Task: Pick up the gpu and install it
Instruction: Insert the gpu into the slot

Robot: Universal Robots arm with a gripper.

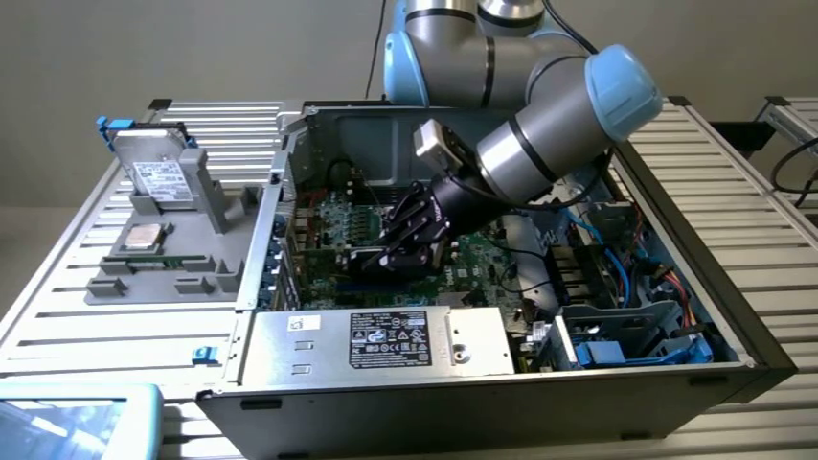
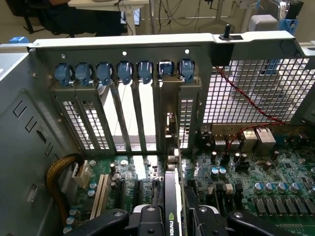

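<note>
1. Where my gripper [image 2: 172, 222] reaches down inside the case [image 1: 715, 287], my jaws are clamped on the gpu [image 2: 171, 199], one black finger on each face of the card.
2. In the wrist view the gpu stands on edge between my fingers [image 2: 106, 221], its thin top edge toward the camera and a green logo on it.
3. Its silver bracket [image 2: 170, 128] stands upright at the far end, against the rear wall [image 2: 147, 46], in line with the row of slot openings.
4. I cannot tell whether the card's lower edge is fully down in its socket.
5. A row of blue clips [image 2: 124, 71] runs along the top of those openings; the bracket comes up under one near the end of the row.
6. Below me lies the green motherboard [image 2: 266, 182], with a white slot [image 2: 101, 194] to one side of the card and a braided yellow cable [image 2: 56, 172] beyond that.
7. Red wires [image 2: 246, 93] cross a square-mesh grille [image 2: 266, 83] beside the slot row.
8. In the exterior view my gripper [image 1: 390, 257] sits low over the board, with my arm [image 1: 562, 134] slanting down into the case from above.
9. A labelled power supply [image 1: 383, 340] fills the case's near edge.
10. To the exterior view's left, outside the case, a grey tray [image 1: 167, 278] on the slatted table [image 1: 77, 316] holds a hard drive [image 1: 164, 177] standing upright.
</note>
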